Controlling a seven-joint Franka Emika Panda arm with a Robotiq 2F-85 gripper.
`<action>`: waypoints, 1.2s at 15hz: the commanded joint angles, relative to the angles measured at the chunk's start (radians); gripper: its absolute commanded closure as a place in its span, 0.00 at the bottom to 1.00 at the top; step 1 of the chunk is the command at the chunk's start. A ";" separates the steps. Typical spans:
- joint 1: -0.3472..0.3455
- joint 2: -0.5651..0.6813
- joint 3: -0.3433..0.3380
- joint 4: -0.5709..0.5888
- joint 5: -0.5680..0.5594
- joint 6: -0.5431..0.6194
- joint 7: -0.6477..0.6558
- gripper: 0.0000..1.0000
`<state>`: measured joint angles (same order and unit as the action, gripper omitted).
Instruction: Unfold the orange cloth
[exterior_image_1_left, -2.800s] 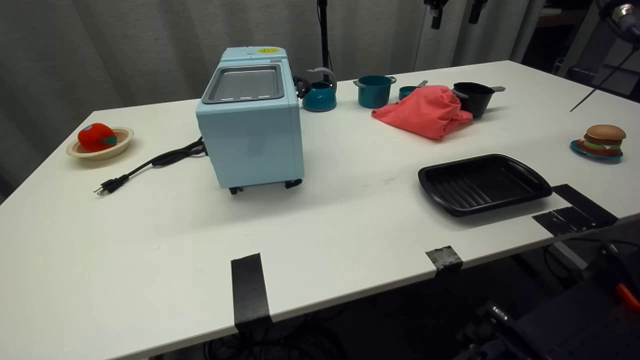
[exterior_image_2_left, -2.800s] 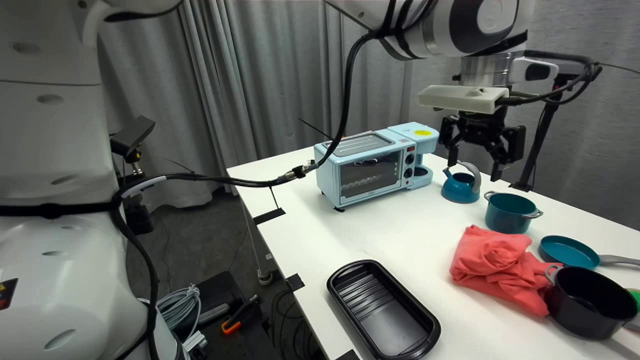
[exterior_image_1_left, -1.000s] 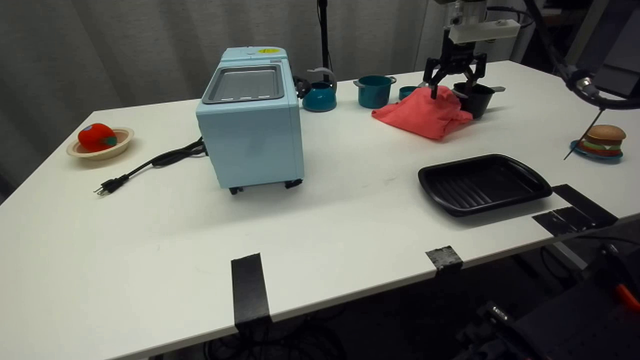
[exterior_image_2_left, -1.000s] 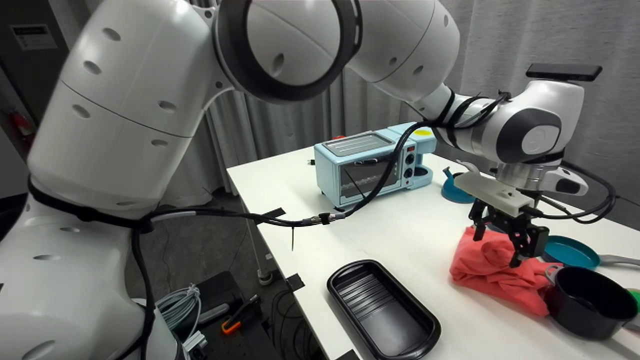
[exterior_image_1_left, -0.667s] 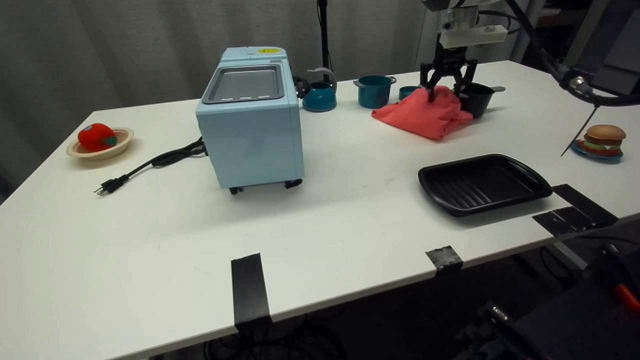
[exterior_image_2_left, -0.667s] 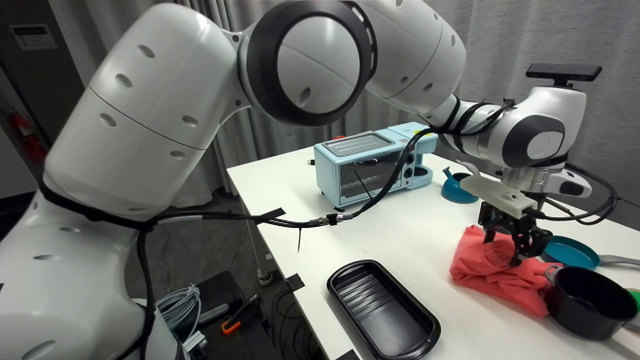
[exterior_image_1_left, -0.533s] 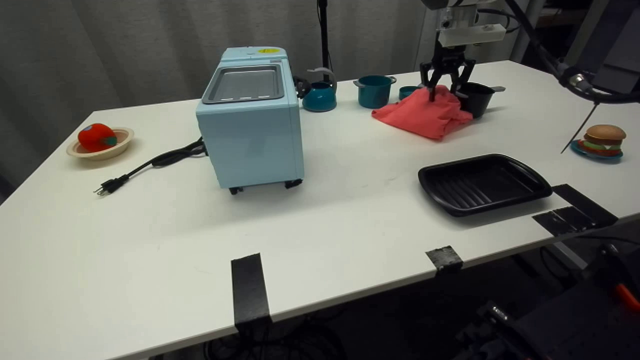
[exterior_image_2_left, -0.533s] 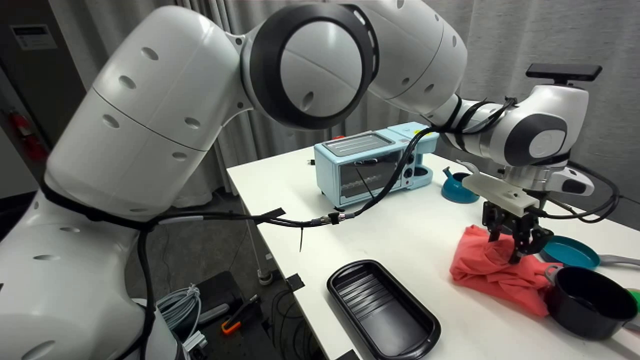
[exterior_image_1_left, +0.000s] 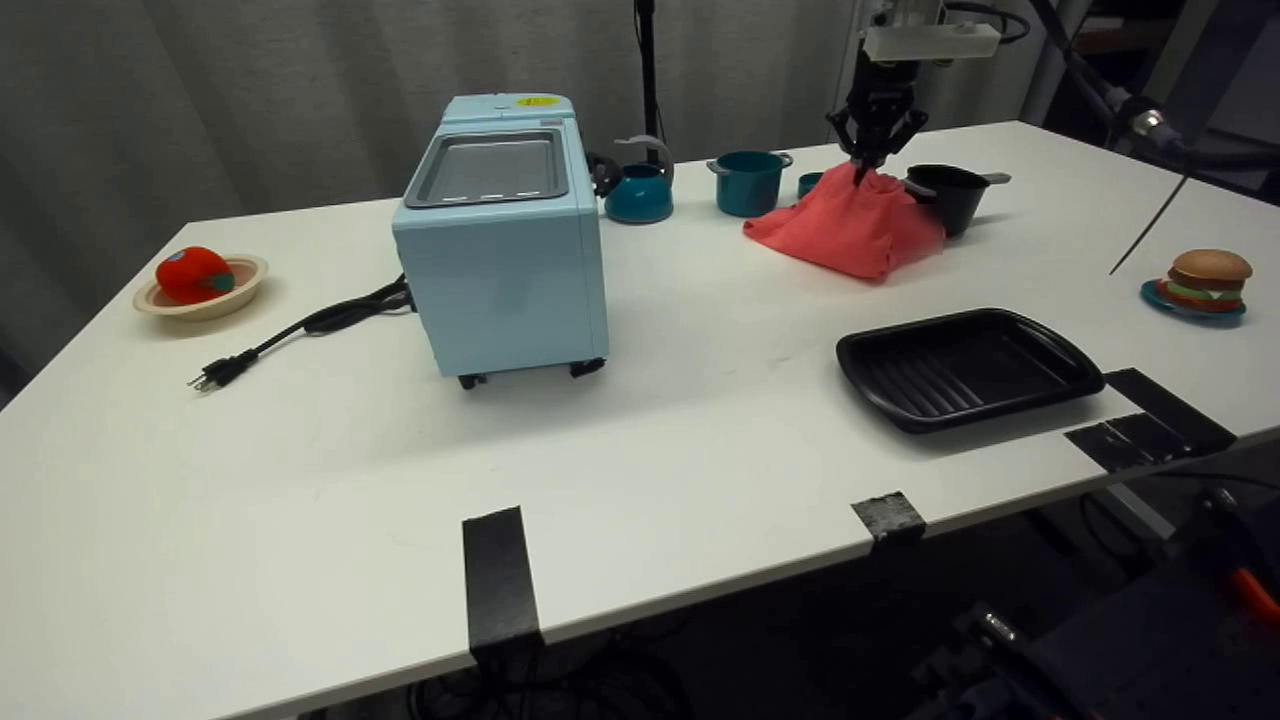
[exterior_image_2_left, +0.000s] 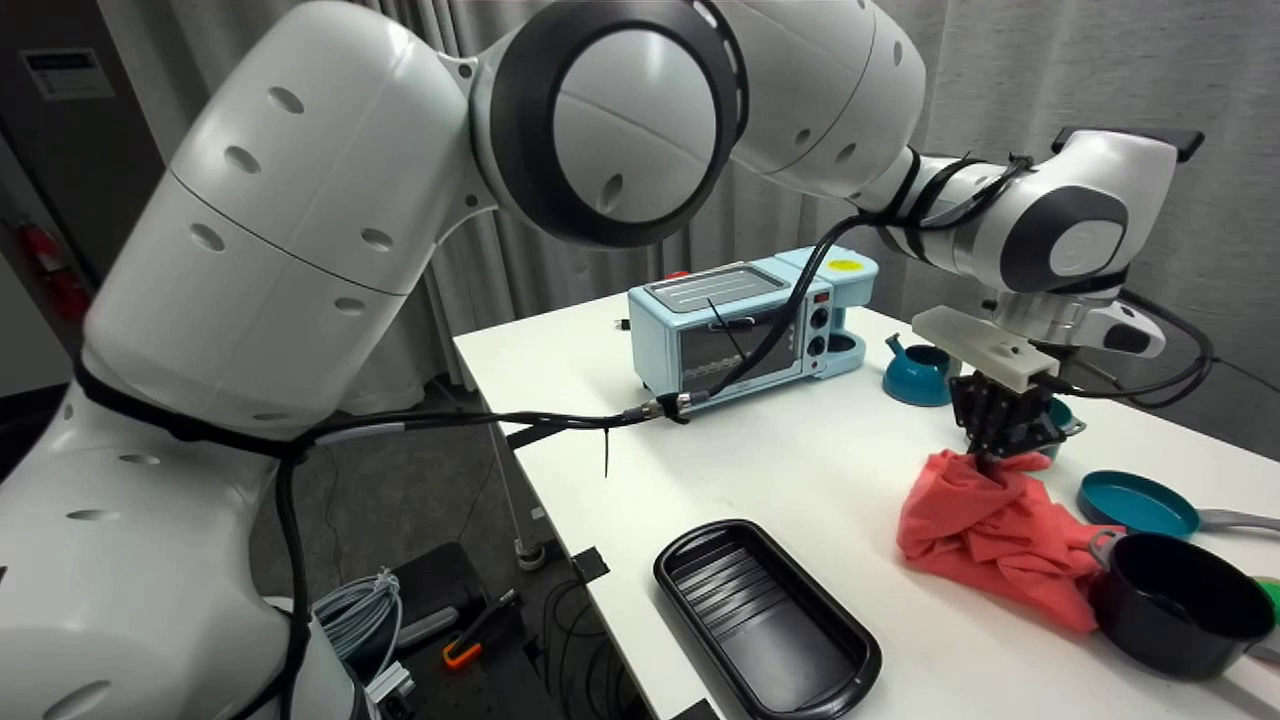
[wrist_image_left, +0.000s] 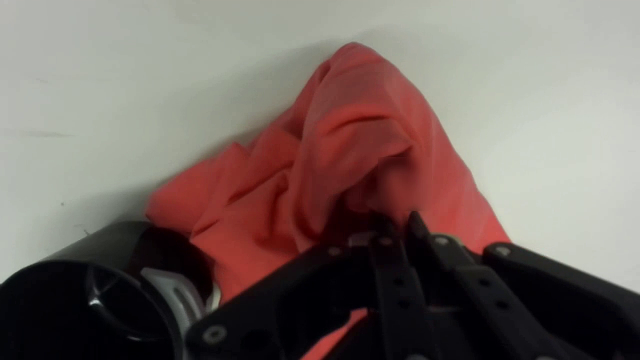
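The orange cloth (exterior_image_1_left: 840, 235), a coral-coloured crumpled heap, sits on the white table toward the back. In both exterior views its top is drawn up to a peak at the fingertips of my gripper (exterior_image_1_left: 864, 172), while its lower part rests on the table. The black gripper (exterior_image_2_left: 985, 460) points down with its fingers brought together on a pinch of fabric. From the wrist, folds of the cloth (wrist_image_left: 360, 105) spread out ahead of the gripper (wrist_image_left: 401, 219), and red fabric shows in the narrow gap at the tips. The cloth's underside is hidden.
Against the cloth's edge stands a black pot (exterior_image_2_left: 1160, 640). Close by are a teal pan (exterior_image_2_left: 1140, 503) and a teal pot (exterior_image_1_left: 748, 185). A black baking tray (exterior_image_1_left: 970, 370) lies nearer the table's front edge. The light blue toaster oven (exterior_image_1_left: 510, 290) and a toy burger (exterior_image_1_left: 1210, 278) stand farther off.
My gripper has come down onto the cloth and its fingers have closed on the top folds. Since half a second ago it has risen slightly, drawing the cloth's top up.
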<state>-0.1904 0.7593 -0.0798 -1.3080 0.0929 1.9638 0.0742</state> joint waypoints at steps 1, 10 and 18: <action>0.006 -0.066 0.045 -0.063 0.031 -0.012 -0.075 0.98; 0.081 -0.179 0.137 -0.302 -0.011 0.034 -0.355 0.98; 0.115 -0.175 0.130 -0.301 -0.073 0.052 -0.371 0.35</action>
<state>-0.0746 0.6128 0.0567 -1.6057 0.0290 2.0010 -0.2785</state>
